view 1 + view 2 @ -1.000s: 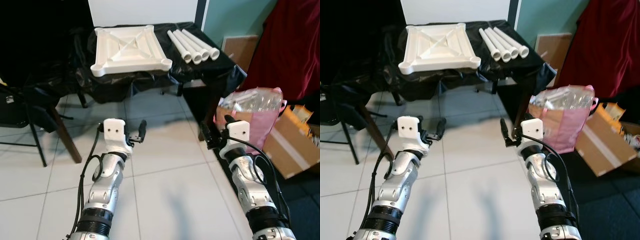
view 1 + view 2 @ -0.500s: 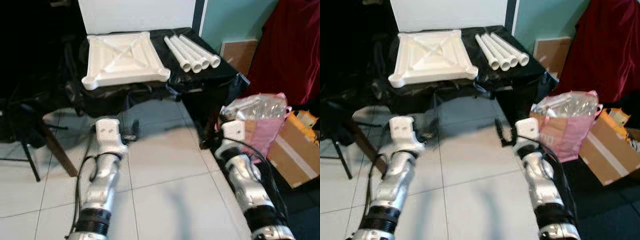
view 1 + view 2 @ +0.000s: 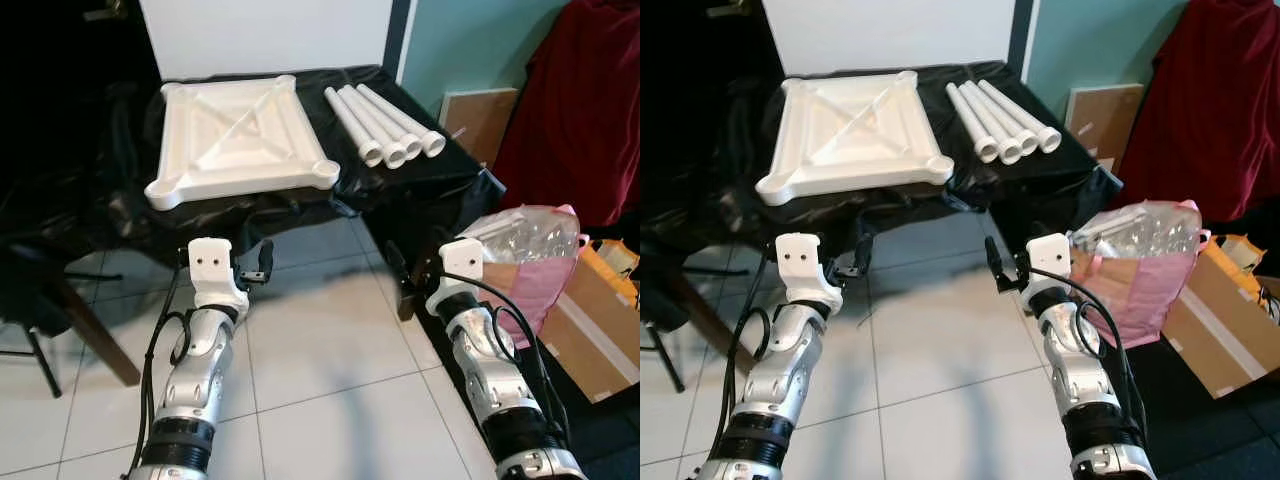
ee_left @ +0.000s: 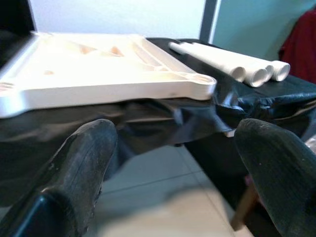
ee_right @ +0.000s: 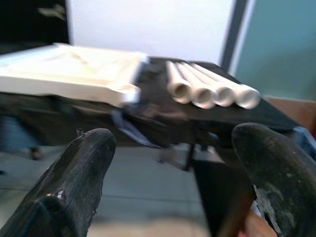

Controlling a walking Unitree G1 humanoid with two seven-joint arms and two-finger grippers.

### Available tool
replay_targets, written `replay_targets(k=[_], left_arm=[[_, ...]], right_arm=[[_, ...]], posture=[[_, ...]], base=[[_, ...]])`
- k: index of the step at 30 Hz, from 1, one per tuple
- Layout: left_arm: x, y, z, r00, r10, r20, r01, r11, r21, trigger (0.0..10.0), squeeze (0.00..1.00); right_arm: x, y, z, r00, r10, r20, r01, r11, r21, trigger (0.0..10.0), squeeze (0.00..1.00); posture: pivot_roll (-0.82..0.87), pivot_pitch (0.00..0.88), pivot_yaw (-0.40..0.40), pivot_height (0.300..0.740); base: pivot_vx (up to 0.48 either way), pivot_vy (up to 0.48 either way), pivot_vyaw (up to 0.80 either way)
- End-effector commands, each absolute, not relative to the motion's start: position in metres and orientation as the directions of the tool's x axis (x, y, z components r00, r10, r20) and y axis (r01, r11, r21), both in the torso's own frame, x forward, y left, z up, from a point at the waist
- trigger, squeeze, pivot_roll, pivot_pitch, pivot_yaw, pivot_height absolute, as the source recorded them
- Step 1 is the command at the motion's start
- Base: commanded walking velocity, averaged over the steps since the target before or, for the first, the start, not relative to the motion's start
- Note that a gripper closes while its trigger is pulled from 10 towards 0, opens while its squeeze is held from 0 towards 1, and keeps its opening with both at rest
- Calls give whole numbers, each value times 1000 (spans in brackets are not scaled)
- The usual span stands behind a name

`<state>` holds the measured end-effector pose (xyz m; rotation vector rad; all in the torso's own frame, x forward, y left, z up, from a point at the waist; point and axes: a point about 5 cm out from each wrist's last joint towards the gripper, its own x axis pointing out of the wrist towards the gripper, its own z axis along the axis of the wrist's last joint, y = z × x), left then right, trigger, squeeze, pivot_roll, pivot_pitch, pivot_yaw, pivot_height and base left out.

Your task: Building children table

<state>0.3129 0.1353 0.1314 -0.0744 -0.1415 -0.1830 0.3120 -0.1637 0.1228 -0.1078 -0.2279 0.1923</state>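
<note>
White floor tiles (image 3: 330,340) lie in front of a low surface draped in crumpled black plastic sheeting (image 3: 420,185).

1. Left of centre on the surface: the square white plastic tabletop (image 3: 240,125) lies upside down, its ribbed underside and corner sockets facing up.
2. Just right of it, not touching: four white plastic tube legs (image 3: 385,125) lie side by side, open ends toward the robot.
3. Far right, on the floor: a pink plastic bag (image 3: 530,260) and a brown cardboard box (image 3: 600,320).

Left gripper (image 3: 262,262): jaws wide apart, holding nothing, in front of and a little higher than the front edge of the surface. Right gripper (image 3: 998,268): jaws equally wide, holding nothing, level with the surface corner.

Status: no leg is fitted into any socket. Assembly appears not yet begun; all four legs remain to be picked up and inserted.
</note>
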Motion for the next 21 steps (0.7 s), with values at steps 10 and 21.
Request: replay_targets(k=[10, 21], left_arm=[[314, 135, 133, 971, -186, 153, 196, 979, -52, 10000, 0], [314, 137, 134, 972, -179, 154, 189, 981, -51, 10000, 0]], right_arm=[[312, -163, 127, 954, 194, 228, -169, 978, -123, 10000, 0], [313, -162, 126, 955, 194, 223, -170, 978, -122, 10000, 0]], posture=[[-21, 12, -37, 740], [-17, 30, -36, 740]], base=[[325, 0, 0], [324, 0, 0]])
